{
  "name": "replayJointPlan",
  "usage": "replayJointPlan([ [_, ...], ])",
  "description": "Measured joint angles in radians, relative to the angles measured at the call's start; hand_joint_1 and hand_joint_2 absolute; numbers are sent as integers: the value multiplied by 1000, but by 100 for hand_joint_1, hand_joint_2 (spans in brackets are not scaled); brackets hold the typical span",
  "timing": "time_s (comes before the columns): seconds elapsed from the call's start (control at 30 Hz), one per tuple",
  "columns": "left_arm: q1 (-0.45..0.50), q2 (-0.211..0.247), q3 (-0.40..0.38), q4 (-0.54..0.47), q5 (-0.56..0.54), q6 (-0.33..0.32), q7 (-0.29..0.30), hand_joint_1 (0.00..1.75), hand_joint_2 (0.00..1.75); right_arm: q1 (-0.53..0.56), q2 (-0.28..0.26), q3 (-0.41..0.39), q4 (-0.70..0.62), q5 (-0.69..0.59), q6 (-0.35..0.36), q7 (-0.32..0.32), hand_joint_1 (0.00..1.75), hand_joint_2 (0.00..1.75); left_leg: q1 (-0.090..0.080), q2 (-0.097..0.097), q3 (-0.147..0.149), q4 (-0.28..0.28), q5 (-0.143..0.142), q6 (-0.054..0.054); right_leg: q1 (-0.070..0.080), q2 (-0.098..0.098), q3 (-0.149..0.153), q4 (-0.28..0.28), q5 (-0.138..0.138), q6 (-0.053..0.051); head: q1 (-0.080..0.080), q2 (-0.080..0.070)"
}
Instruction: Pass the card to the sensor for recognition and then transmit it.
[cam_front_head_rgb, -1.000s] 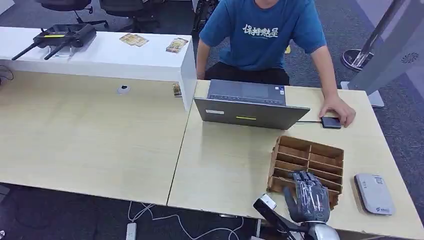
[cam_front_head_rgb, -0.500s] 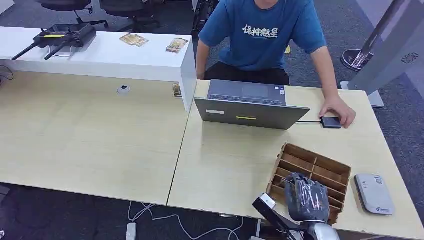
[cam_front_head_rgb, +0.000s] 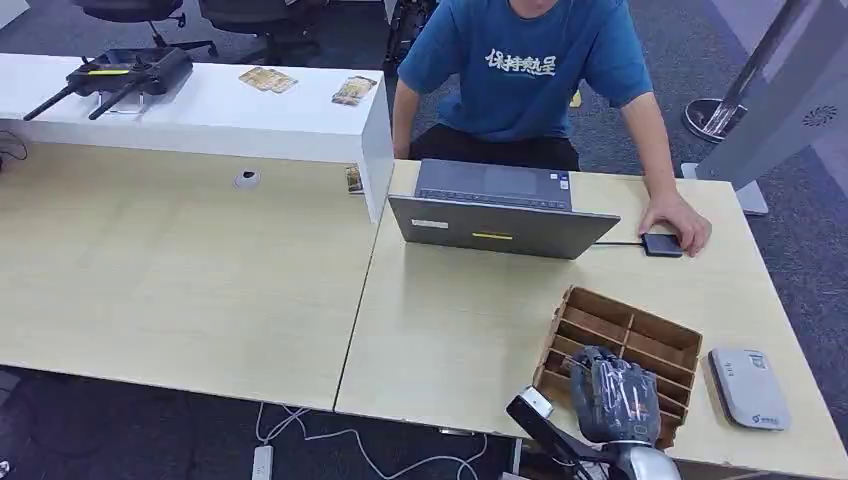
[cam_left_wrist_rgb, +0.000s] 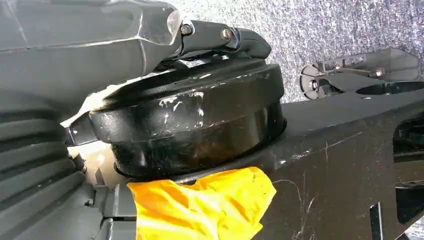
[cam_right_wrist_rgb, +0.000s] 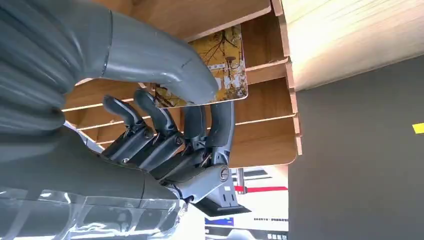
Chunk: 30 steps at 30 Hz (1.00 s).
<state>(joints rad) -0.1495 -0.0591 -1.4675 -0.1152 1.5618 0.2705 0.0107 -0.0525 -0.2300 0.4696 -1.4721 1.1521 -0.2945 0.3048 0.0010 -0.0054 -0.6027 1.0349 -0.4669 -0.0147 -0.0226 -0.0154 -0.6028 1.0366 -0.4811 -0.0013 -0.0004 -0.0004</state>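
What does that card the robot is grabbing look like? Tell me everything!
The card is thin and flat with rounded corners, printed yellow-gold with dark, tree-like branches. It sits in a slot of the brown wooden rack. The right hand pinches it, grey thumb on its face, dark fingers behind.

A yellow card (cam_right_wrist_rgb: 220, 67) patterned with dark bare branches is pinched by the grey right hand (cam_right_wrist_rgb: 165, 120). Around the hand a brown slotted rack (cam_front_head_rgb: 625, 340) is seen, on a pale wood-grain table (cam_front_head_rgb: 450, 320). Beyond it, a person's blue shirt (cam_front_head_rgb: 525, 65) is printed with white characters.
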Motion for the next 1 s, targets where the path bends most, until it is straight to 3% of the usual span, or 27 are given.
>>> replayJointPlan([
  [0.1, 0, 0, 0, 0, 0, 0, 0, 0, 175, 0, -1, 0, 0, 0, 1, 0, 173, 175, 0, 0, 0, 0, 0, 0, 0, 0, 0, 0, 0, 0, 0, 0],
  [0.2, 0, 0, 0, 0, 0, 0, -1, 0, 175, 1, -1, 0, 0, -1, 2, 0, 162, 175, 0, 0, 0, 0, 0, 0, 0, 0, 0, 0, 0, 0, 0, 0],
  [0.23, 0, -1, 0, 0, 0, 0, -1, 0, 175, 1, -2, 0, -2, -4, 3, 0, 175, 175, 0, 0, 0, 0, 0, 0, 0, 0, 0, 0, 0, 0, 0, 0],
  [0.3, 0, -1, 0, 0, 0, 0, -2, 0, 175, 2, -3, 1, -5, -7, -3, -7, 175, 175, 0, 0, 0, 0, 0, 0, 0, 0, 0, 0, 0, 0, 0, 0],
  [0.37, 1, -1, 0, 0, 0, 0, -4, 0, 175, 15, -2, 0, -17, -20, -90, -64, 175, 175, 0, -1, 0, 0, 0, 0, 0, 0, 0, 0, 0, 0, 0, 0],
  [0.43, 3, -1, 0, 0, 0, -2, -11, 0, 175, 54, 18, -8, -60, 2, -288, -138, 175, 175, 0, -1, 0, 0, 0, 0, 0, -1, 0, 0, 0, 0, 0, 0],
  [0.5, 3, -1, 0, 0, 0, -2, -13, 0, 175, 85, 55, -24, -115, 22, -379, -196, 175, 175, 0, -1, 0, 0, 0, 0, 0, 0, 0, 0, -1, -1, 0, 0],
  [0.7, 4, -1, 0, 2, -2, -2, -14, 0, 175, 172, 209, -161, -275, -40, -399, -495, 175, 175, 0, -1, 0, -1, -1, -1, 0, -1, 0, 0, -2, -1, 0, 0],
  [0.9, 4, -1, 0, 2, -3, -3, -14, 0, 175, 215, 326, -281, -343, -106, -400, -671, 175, 175, 0, -1, 1, -1, 0, -1, 0, -1, 0, 0, -2, -2, 0, 0],
  [1.0, 4, -1, 0, 2, -3, -3, -14, 0, 175, 224, 370, -321, -361, -119, -400, -710, 175, 175, 0, -1, 1, -1, 0, -1, 0, -1, 0, 0, -2, -2, 0, 0],
])
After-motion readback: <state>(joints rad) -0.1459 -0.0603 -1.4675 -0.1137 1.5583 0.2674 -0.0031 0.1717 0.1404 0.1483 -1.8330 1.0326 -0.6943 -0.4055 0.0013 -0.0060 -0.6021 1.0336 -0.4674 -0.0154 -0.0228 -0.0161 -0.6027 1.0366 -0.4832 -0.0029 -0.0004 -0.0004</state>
